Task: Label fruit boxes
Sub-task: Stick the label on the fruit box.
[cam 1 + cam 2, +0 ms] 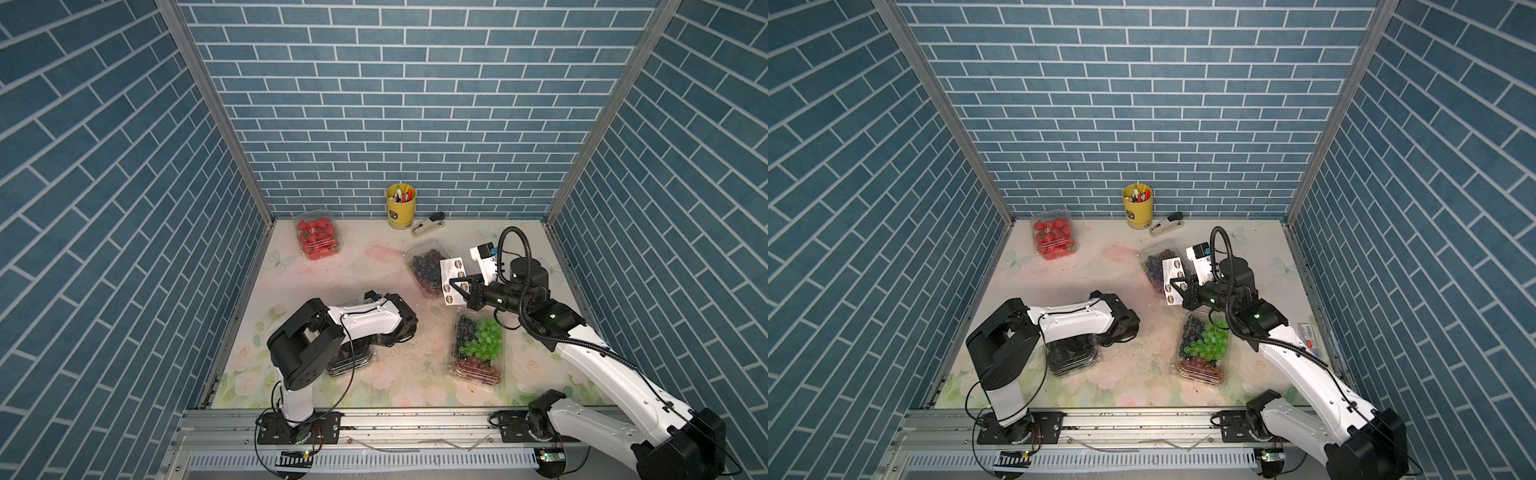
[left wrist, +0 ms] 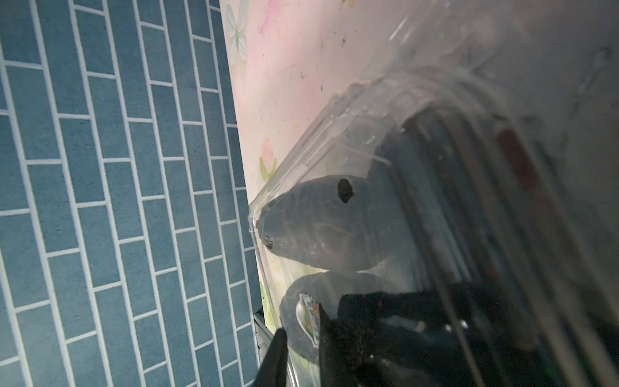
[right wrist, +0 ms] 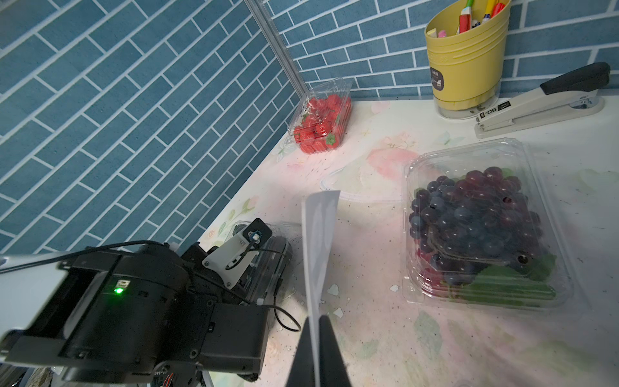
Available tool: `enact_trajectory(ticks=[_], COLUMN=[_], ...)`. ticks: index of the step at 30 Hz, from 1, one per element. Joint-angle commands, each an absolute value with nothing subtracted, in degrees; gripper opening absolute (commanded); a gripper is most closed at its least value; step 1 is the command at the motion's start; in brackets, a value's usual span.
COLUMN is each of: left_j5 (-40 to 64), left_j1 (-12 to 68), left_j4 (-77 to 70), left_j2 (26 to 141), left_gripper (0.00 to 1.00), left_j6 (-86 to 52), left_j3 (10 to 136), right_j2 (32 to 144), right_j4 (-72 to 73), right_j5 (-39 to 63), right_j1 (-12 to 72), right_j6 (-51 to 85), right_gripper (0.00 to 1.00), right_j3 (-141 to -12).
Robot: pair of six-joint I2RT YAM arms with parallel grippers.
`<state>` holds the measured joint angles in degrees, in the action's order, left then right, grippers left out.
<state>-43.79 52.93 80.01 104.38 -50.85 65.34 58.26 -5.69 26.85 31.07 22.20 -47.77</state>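
Four clear fruit boxes lie on the flowered table. The strawberry box (image 1: 316,238) (image 3: 321,124) sits at the back left. The dark purple grape box (image 1: 426,266) (image 3: 475,228) is at mid right, and the mixed grape box (image 1: 478,349) (image 1: 1202,351) at the front right. The box of black fruit (image 1: 349,361) (image 2: 435,201) lies under my left arm. My left gripper (image 2: 299,321) is at that box's lid, jaws a little apart, with a round sticker (image 2: 308,315) against one finger. My right gripper (image 1: 459,286) (image 3: 316,338) is shut on the white sticker sheet (image 1: 451,274) (image 3: 320,241), held above the table.
A yellow pen cup (image 1: 401,205) and a stapler (image 1: 428,224) stand against the back wall. Blue brick walls close in three sides of the table. My left arm (image 3: 150,301) lies low, just left of the hanging sheet.
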Motion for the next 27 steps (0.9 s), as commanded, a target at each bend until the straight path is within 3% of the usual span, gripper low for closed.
enact_trajectory(ticks=[1,5,10,27], left_j5=[-40.55,-38.28,-35.16,-26.60], left_j1=[53.51,53.46,53.26,50.17], left_j4=[77.02,75.26,72.57,65.08], left_j2=[102.01,98.87,94.17,89.54], left_gripper=[0.23,0.27,0.42,0.40], left_j6=[-49.37,-48.26,-46.04,-43.07], left_j3=[65.00,64.95,65.19,60.55], right_j2=[58.19,58.27,58.39,58.54], right_j4=[-4.31,-4.22,-4.13,-3.95], right_j5=[27.60,27.60,27.69,27.69], right_j1=[30.94,30.94,30.94,30.94], right_j6=[22.06,22.06,22.15,22.24], right_gripper=[0.01,0.01,0.02,0.06], right_j3=[-46.32,-46.23,-46.23,-46.06])
